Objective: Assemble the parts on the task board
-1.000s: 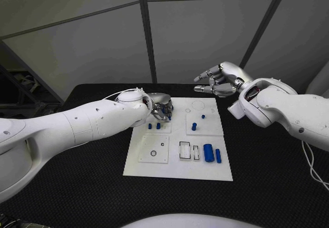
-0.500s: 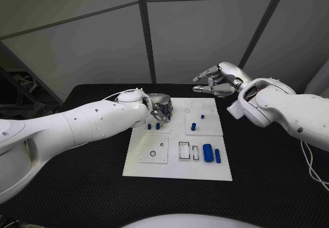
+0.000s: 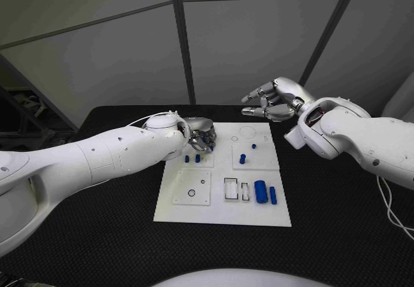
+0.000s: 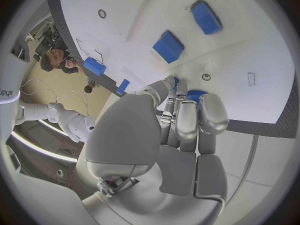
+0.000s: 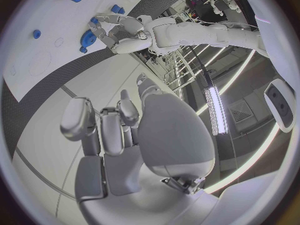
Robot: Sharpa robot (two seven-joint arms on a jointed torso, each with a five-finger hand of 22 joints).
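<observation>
From my station, my left hand (image 3: 200,133) sits over the far-left corner of the task board (image 3: 198,215), fingers curled around a round blue part (image 4: 195,94) that peeks out between the fingertips in the left wrist view; I read that as holding it. Next along, two small blue pegs (image 3: 192,158) stand just beside that hand, another blue peg (image 3: 242,158) stands mid-board, and two larger blue cylinders (image 3: 265,194) lie near the right edge. These parts look rigid, light and smooth, so I judge them prone to slipping; I'd pinch each across its sides near the middle. My right hand (image 3: 274,100) hovers off the board's far-right corner above the black surface (image 3: 103,239), fingers loosely curled and apart, holding nothing. Against a second ago, both hands have barely shifted, and the parts lie as before.
</observation>
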